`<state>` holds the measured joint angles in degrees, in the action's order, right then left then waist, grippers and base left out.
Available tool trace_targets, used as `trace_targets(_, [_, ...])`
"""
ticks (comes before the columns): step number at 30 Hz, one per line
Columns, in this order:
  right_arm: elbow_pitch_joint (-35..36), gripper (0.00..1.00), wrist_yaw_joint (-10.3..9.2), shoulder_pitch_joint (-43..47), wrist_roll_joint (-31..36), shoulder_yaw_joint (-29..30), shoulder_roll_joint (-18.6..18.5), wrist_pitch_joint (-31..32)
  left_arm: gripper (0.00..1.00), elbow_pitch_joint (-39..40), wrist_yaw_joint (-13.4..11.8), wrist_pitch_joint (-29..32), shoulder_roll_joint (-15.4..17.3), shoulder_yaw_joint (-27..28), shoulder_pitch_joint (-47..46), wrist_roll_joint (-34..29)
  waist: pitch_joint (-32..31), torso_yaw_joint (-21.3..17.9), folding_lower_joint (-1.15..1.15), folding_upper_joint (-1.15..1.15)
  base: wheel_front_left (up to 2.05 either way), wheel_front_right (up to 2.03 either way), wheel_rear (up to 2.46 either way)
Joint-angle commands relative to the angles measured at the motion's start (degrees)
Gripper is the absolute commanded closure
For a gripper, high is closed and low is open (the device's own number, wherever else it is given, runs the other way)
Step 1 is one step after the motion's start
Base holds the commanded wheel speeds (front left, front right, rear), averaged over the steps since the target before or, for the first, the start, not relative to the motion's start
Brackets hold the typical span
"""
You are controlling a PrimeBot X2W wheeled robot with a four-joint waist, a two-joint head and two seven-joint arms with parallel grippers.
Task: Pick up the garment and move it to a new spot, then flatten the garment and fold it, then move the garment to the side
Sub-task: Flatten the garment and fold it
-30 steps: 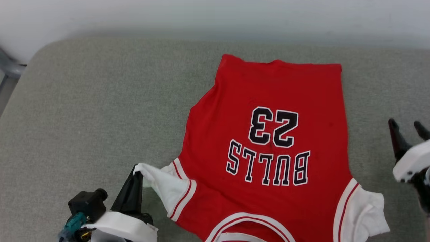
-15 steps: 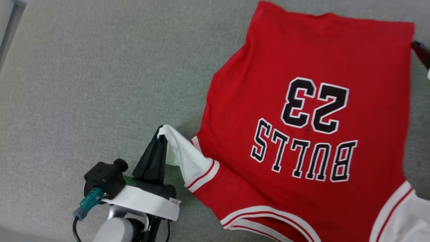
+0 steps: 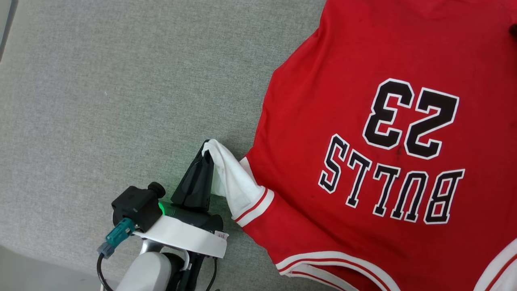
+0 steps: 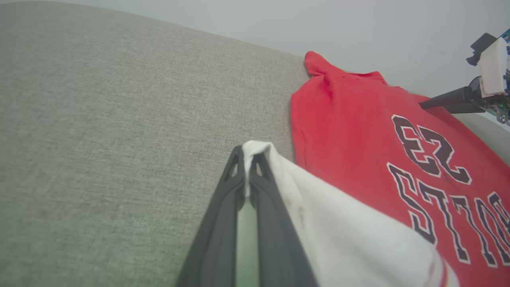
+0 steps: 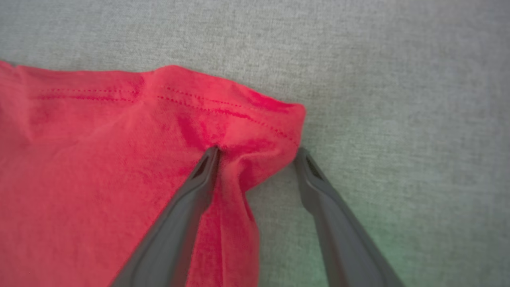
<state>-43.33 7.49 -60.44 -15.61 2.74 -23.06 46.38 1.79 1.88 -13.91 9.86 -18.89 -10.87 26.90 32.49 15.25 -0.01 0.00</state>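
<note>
Left tool (image 3: 207, 148) stayed clamped on white sleeve (image 3: 236, 184) of garment (image 3: 355, 81), which lay spread print-up on grey bench (image 3: 101, 101). Right tool (image 5: 258, 151), jaws apart, had come from clear of cloth to straddle far hem corner (image 5: 275, 119). Flattening pull looked imminent.

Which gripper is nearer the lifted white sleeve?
Left. The left gripper is shut on the tip of the white sleeve; the right gripper stands open astride a far hem corner of the garment.
</note>
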Motion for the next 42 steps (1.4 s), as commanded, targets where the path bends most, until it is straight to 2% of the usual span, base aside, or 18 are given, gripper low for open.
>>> trace_targets(1, [-4.61, 1.00, 0.00, 4.86, -0.73, -1.37, 1.71, 2.95, 1.00, -0.45, 0.02, -0.41, -0.43, -0.03, -0.73, 0.07, 0.04, 0.19, 0.01, 0.00, 0.00, 0.00, 0.00])
trace_targets(6, [-2.20, 1.00, -0.01, 2.41, -1.30, -2.53, 0.00, -0.08, 1.00, -1.47, -0.08, -0.70, -0.34, 0.54, -0.32, 0.37, -1.54, 0.02, 0.01, 0.00, 0.00, 0.00, 0.00])
trace_targets(12, [3.91, 1.00, -0.03, 2.87, -3.17, -5.79, -4.31, -1.30, 1.00, -3.26, -1.06, -0.52, 0.84, 2.14, 2.07, 1.21, -6.94, -1.42, 0.01, 0.00, 0.00, 0.00, 0.00])
trace_targets(19, [13.92, 1.00, -0.03, 16.32, -8.60, -5.72, -9.78, -1.37, 1.00, -4.47, -2.99, 0.14, 2.03, 4.27, 6.84, 2.84, -14.41, -5.06, 0.01, 0.00, 0.00, 0.00, 0.00])
trace_targets(21, [15.55, 1.00, -0.03, 19.23, -9.23, -5.13, -10.01, -1.62, 1.00, -4.62, -3.30, 0.24, 2.20, 4.57, 7.68, 3.11, -15.52, -5.69, 0.01, 0.00, 0.00, 0.00, 0.00])
trace_targets(24, [19.88, 1.00, -0.03, 28.72, -10.45, -2.01, -10.05, -2.15, 1.00, -4.99, -4.13, 0.72, 2.82, 5.52, 10.17, 3.87, -18.70, -7.59, 0.01, 0.00, 0.00, 0.00, 0.00])
trace_targets(28, [25.84, 1.00, -0.03, 42.25, -11.27, 4.48, -7.47, -3.26, 1.00, -5.47, -5.08, 1.96, 3.94, 6.55, 12.89, 4.81, -22.38, -9.79, 0.01, 0.00, 0.00, 0.00, 0.00])
trace_targets(31, [30.09, 1.00, -0.03, 52.45, -10.55, 8.89, -4.13, -3.80, 1.00, -5.96, -5.51, 3.10, 4.90, 7.03, 14.57, 5.28, -24.92, -11.44, 0.01, 0.00, 0.00, 0.00, 0.00])
trace_targets(37, [37.34, 1.00, -0.03, 68.50, -8.83, 16.49, 5.42, -4.37, 1.00, -6.54, -5.94, 4.52, 6.12, 7.69, 16.60, 6.12, -27.44, -13.87, 0.01, 0.00, 0.00, 0.00, 0.00])
trace_targets(42, [40.75, 1.00, -0.02, 76.31, -7.53, 18.72, 13.98, -4.84, 1.00, -6.83, -5.91, 5.11, 6.49, 7.38, 16.78, 6.35, -28.09, -15.28, 0.01, 0.00, 0.00, 0.00, 0.00])
